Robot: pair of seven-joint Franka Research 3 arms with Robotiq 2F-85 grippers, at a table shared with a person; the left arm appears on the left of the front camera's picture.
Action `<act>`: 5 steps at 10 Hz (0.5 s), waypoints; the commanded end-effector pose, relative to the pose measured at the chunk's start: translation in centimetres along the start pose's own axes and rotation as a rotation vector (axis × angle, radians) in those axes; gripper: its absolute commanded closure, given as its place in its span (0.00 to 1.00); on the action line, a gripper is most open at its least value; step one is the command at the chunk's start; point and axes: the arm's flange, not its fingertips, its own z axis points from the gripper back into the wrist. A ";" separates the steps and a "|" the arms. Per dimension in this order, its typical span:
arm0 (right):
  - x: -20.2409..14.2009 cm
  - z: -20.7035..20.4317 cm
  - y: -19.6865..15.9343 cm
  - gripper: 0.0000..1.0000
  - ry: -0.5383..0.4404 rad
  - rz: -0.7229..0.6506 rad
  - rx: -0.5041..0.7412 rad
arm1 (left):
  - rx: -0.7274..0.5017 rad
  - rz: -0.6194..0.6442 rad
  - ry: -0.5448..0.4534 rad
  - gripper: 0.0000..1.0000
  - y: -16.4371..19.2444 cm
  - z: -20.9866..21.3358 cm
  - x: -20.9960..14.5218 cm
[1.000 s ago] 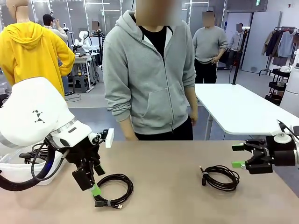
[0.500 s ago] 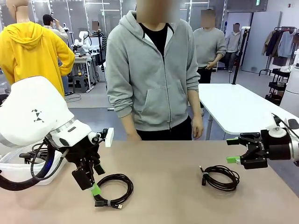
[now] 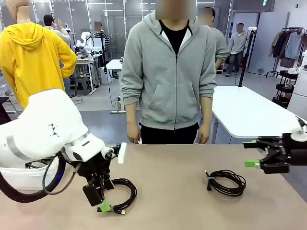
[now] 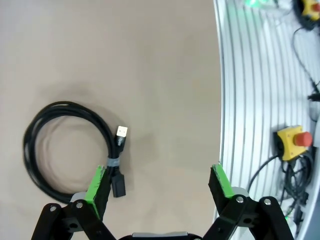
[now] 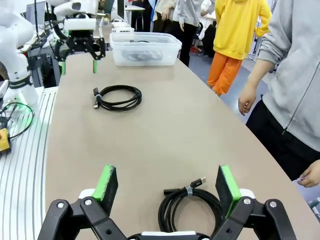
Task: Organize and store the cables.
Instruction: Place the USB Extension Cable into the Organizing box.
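Two coiled black cables lie on the tan table. The left cable (image 3: pixel 123 193) sits right beside my left gripper (image 3: pixel 101 202), which is open and low over its near edge. From the left wrist, that coil (image 4: pixel 63 148) lies beside the left green pad (image 4: pixel 97 183), its taped plug ends by the pad, with bare table between the fingers of the left gripper (image 4: pixel 159 181). The right cable (image 3: pixel 227 182) lies below and left of my open right gripper (image 3: pixel 251 154). Seen from the right wrist, it (image 5: pixel 193 204) lies between and just ahead of the right gripper (image 5: pixel 168 184).
A clear plastic bin (image 5: pixel 145 47) holding dark cables stands at the table's left end, also seen as a white bin (image 3: pixel 21 178) behind my left arm. A person in a grey hoodie (image 3: pixel 169 72) stands at the far edge, hands down. The metal frame (image 4: pixel 250 100) carries a yellow stop button (image 4: pixel 292 142).
My left arm has shifted right and lowered its gripper beside the left coil. The right gripper moved slightly left, then back right. The person stepped to the right.
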 end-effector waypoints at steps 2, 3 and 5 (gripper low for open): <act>-0.2 5.0 0.5 0.00 -0.080 -0.028 -0.013 | 0.053 -0.007 0.113 0.00 0.6 -2.2 0.7; -0.6 6.1 0.8 0.00 -0.064 -0.040 -0.030 | 0.082 -0.013 0.157 0.00 0.7 -3.5 0.5; -0.7 7.1 1.2 0.00 -0.055 -0.045 -0.045 | 0.122 -0.029 0.168 0.00 0.9 -5.3 0.2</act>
